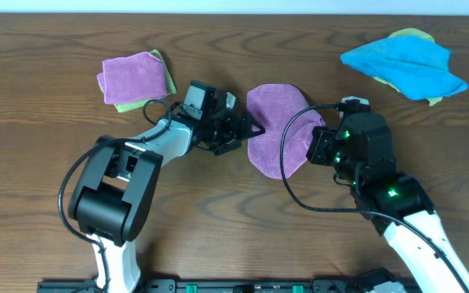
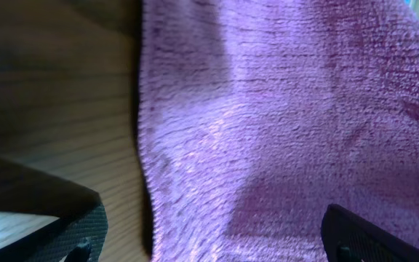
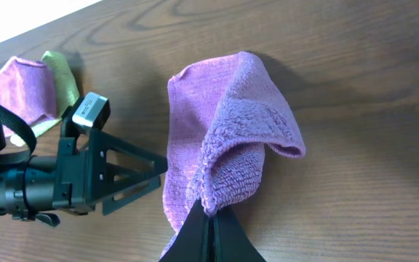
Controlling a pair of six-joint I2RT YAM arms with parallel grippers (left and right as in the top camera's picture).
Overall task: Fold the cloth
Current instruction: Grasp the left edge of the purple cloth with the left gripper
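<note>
The purple cloth [image 1: 271,122] lies in the middle of the table, partly doubled over. In the right wrist view [image 3: 228,124] its near edge is lifted into a loose fold. My right gripper [image 3: 209,217] is shut on that lifted edge; in the overhead view it [image 1: 312,149] sits at the cloth's right side. My left gripper [image 1: 253,129] is at the cloth's left edge. In the left wrist view its fingers [image 2: 217,244] are wide apart, with the cloth [image 2: 289,124] and its edge between them. No white tag shows.
A second purple cloth [image 1: 133,76], folded, lies on a yellow-green cloth [image 1: 163,77] at the back left. A bright blue cloth [image 1: 405,65] lies over another yellow-green one at the back right. The table is dark wood [image 1: 39,106].
</note>
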